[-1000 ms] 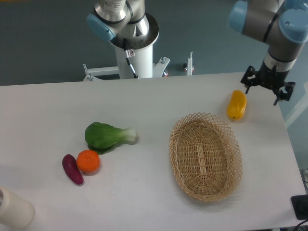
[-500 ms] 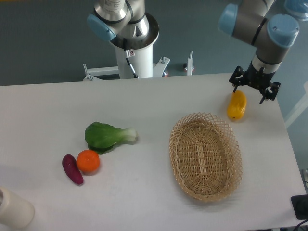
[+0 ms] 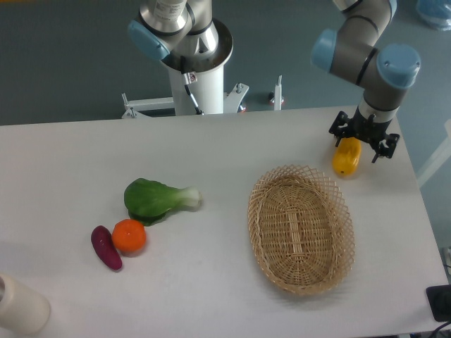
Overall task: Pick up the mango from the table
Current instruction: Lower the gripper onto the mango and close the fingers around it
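Note:
The mango [image 3: 345, 160] is a small yellow-orange oval fruit lying on the white table [image 3: 211, 155] near its far right side, just beyond the basket. My gripper [image 3: 360, 139] hangs open straight above the mango's far end, its dark fingers spread to either side of the fruit's top. The gripper covers the mango's upper end. Nothing is held.
A wicker oval basket [image 3: 300, 229] sits right in front of the mango. A green bok choy [image 3: 156, 199], a round orange fruit [image 3: 129, 236] and a purple eggplant [image 3: 106, 247] lie at the left. A white cylinder [image 3: 20, 304] stands at the front left corner. The table's right edge is close to the mango.
My gripper has moved left from beside the mango's right to directly over its far end, and come lower. The mango has not moved.

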Controlling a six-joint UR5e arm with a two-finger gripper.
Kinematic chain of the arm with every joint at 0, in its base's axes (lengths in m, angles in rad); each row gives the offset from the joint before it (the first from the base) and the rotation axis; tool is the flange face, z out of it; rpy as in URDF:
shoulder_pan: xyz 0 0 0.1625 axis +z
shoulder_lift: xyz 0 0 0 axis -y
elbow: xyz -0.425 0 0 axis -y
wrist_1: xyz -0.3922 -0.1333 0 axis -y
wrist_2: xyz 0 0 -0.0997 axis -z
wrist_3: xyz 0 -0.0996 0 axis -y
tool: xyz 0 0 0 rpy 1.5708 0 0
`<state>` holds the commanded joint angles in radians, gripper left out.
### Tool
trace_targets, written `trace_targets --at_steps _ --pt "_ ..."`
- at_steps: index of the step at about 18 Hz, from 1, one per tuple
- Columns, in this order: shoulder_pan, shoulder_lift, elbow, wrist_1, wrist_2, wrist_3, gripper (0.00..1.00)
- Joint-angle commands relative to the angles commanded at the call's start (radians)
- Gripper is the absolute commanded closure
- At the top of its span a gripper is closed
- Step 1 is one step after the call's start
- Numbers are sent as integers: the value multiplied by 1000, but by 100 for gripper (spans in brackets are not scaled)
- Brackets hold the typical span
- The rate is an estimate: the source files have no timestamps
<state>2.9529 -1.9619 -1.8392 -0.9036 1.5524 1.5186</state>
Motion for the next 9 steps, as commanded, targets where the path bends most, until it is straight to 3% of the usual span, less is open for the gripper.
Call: trace_targets --at_steps 9 --pt "-2 -11 -25 2 0 -2 0"
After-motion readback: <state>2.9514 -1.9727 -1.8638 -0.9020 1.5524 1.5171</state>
